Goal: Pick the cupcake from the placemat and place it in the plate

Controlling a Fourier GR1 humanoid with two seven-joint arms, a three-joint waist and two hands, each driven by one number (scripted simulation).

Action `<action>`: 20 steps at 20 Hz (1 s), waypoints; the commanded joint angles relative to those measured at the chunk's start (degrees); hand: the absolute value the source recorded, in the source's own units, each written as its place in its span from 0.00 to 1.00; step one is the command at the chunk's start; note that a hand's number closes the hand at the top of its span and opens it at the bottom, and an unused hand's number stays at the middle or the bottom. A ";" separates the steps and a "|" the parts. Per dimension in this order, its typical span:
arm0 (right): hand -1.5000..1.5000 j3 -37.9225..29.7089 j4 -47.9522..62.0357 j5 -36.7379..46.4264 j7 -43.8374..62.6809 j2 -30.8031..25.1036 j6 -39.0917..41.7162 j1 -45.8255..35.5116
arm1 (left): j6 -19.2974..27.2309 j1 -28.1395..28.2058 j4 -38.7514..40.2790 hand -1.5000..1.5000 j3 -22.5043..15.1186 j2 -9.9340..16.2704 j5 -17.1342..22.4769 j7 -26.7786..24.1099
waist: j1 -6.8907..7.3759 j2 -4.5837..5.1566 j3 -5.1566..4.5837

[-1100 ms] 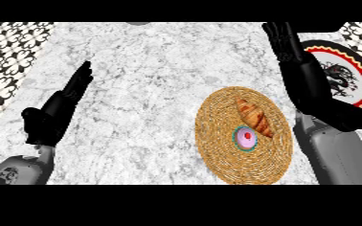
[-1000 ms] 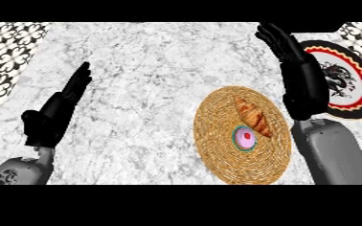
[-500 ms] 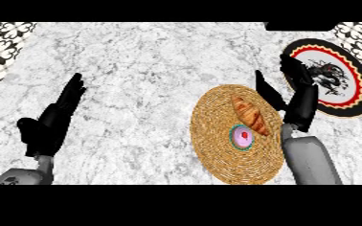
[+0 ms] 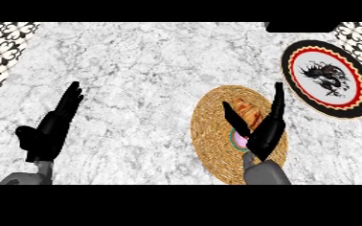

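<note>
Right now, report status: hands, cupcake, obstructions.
Right hand open over placemat, above cupcake. Left hand open, resting. Croissant beside cupcake. Plate unoccupied.

One head view looks steeply down onto the counter (image 4: 141, 67).

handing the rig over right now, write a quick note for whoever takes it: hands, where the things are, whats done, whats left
Right robot hand: open, fingers straight, over the placemat, base of the thumb over the cupcake; nothing gripped yet.
Left robot hand: open, resting at the lower left of the counter, holding nothing.
Cupcake: on the woven placemat, mostly hidden by the right hand, with a croissant just beyond it.
Plate: to the upper right of the placemat, nothing on it.
Done: right hand is positioned at the cupcake.
Left: close on the cupcake, lift it, carry it to the plate, set it down.
</note>
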 commanded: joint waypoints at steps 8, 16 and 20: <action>0.00 2.37 4.61 14.86 20.61 0.92 4.70 10.78 | 0.09 0.95 2.24 0.50 0.45 -1.61 -0.05 -2.23 | -1.34 -0.14 -0.35; 0.00 5.38 -1.98 24.96 43.15 0.93 19.10 11.98 | -1.24 1.13 2.80 0.50 1.96 -0.20 0.62 -2.76 | -0.94 -0.38 -0.23; 0.00 5.17 -8.01 31.57 56.86 0.93 30.51 8.48 | -0.70 1.52 2.14 0.50 1.18 -0.68 -0.41 -2.82 | -0.79 -0.47 -0.10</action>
